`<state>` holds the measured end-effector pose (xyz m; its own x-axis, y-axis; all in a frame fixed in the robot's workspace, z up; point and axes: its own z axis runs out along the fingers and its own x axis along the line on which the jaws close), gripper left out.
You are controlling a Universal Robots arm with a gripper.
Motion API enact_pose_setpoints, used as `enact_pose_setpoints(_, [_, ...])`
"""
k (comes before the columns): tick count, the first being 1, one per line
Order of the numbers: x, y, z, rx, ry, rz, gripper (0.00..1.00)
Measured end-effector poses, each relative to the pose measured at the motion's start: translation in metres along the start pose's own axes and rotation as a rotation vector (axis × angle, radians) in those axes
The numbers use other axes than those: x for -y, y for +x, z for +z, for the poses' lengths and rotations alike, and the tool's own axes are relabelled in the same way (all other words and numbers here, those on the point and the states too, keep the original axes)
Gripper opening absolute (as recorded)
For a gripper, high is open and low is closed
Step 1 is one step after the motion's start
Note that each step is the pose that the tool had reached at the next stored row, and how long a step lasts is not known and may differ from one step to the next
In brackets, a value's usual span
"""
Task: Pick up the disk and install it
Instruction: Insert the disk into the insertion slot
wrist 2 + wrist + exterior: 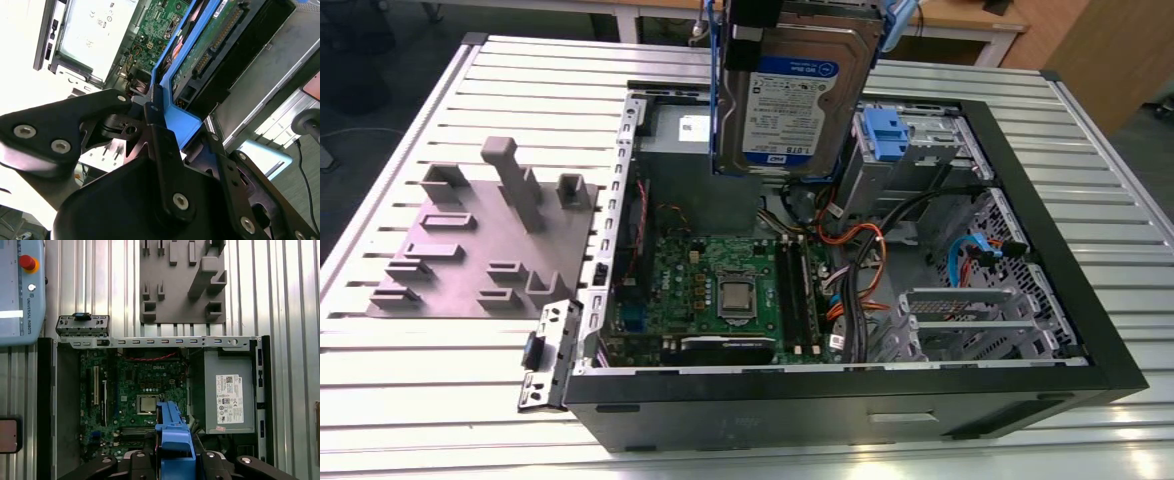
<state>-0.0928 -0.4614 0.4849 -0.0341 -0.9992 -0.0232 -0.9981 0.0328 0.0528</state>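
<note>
1. Disk (798, 95), a flat rectangular silver-metal drive with a white-and-blue label in a blue plastic carrier, hangs upright.
2. Black metal gripper (182, 126) has its fingers (162, 145) clamped on that carrier's edge.
3. Beneath sits the open black metal computer case (1107, 370), green motherboard (720, 290) exposed; in the exterior view the disk hangs over its twelve o'clock end.
4. Grey moulded fixture plate (454, 260) lies at the case's nine o'clock.

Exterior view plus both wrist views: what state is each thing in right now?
Disk: lifted, held upright above the open case.
End effector: shut on the disk's blue carrier.
Case: lying on its side, panel off, interior exposed.
Caddy: around the disk, held above the case.
</note>
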Motion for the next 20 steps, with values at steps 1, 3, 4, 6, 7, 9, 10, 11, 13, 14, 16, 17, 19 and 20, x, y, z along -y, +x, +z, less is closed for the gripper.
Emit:
enact_pose_setpoints(1, [0.0, 0.0, 0.0, 0.0, 0.0, 0.0, 0.36])
enact_pose_setpoints(3, [0.0, 0.0002, 0.0, -0.0001, 0.0, 0.0, 0.36])
enact_pose_setpoints(4, [0.0, 0.0004, 0.0, -0.0001, 0.0, 0.0, 0.36])
enact_pose_setpoints(6, [0.0001, 0.0012, 0.0, 0.0, 0.0, 0.0, 0.36])
enact_pose_setpoints(7, [0.0001, 0.0019, 0.0, 0.0001, 0.0, 0.0, 0.36])
enact_pose_setpoints(9, [0.0002, 0.005, -0.0001, 0.0, 0.0, 0.0, 0.36])
enact_pose_setpoints(10, [0.0003, 0.007, -0.0002, -0.0001, 0.0, 0.0, 0.36])
enact_pose_setpoints(11, [0.0003, 0.0089, -0.0002, 0.0001, 0.0001, 0.0, 0.36])
enact_pose_setpoints(13, [0.0004, 0.013, -0.0003, 0.0, 0.0, 0.0, 0.36])
enact_pose_setpoints(14, [0.0005, 0.015, -0.0003, 0.0002, 0.0001, 0.0, 0.36])
enact_pose_setpoints(16, [0.0006, 0.0185, -0.0005, -0.0001, 0.0, 0.0, 0.36])
enact_pose_setpoints(17, [0.0007, 0.02, -0.0005, 0.0, 0.0, 0.0, 0.36])
enact_pose_setpoints(19, [0.0006, 0.0208, -0.0005, 0.0, 0.0, 0.0, 0.36])
enact_pose_setpoints(20, [0.0006, 0.0208, -0.0005, 0.0001, 0.0, 0.0, 0.36])
